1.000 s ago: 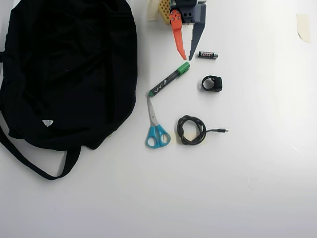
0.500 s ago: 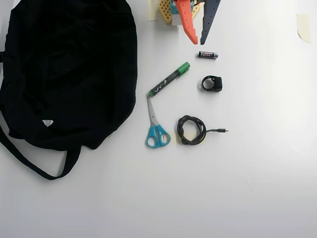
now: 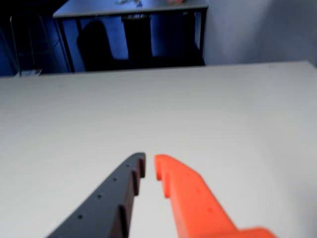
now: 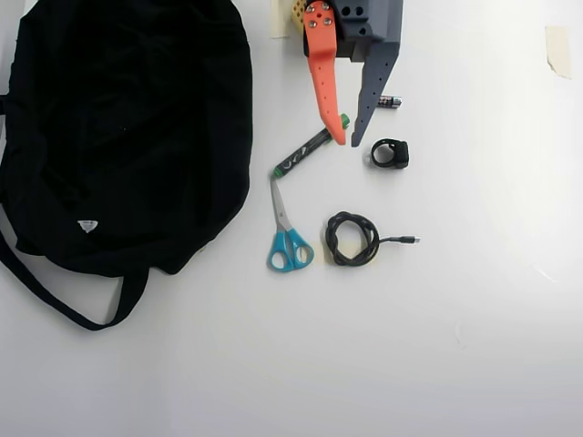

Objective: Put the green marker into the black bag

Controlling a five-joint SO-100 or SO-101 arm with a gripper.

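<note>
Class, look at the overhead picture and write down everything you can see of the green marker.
The green marker is a slim stick with a black barrel bearing white lettering, green at both ends. It lies flat on the white table, slanting from lower left to upper right. Its lower end sits just above the scissors' blade tips; whether they touch is unclear. Its upper end lies beside the gripper's orange finger tip, overlapping it in the overhead view. The wrist view does not show it.

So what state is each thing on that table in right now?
hand: open, empty, above one end of the marker
green marker: capped, lying flat beside the bag
black bag: slumped flat, strap loose
scissors: closed
cable: coiled, plug end free
</note>
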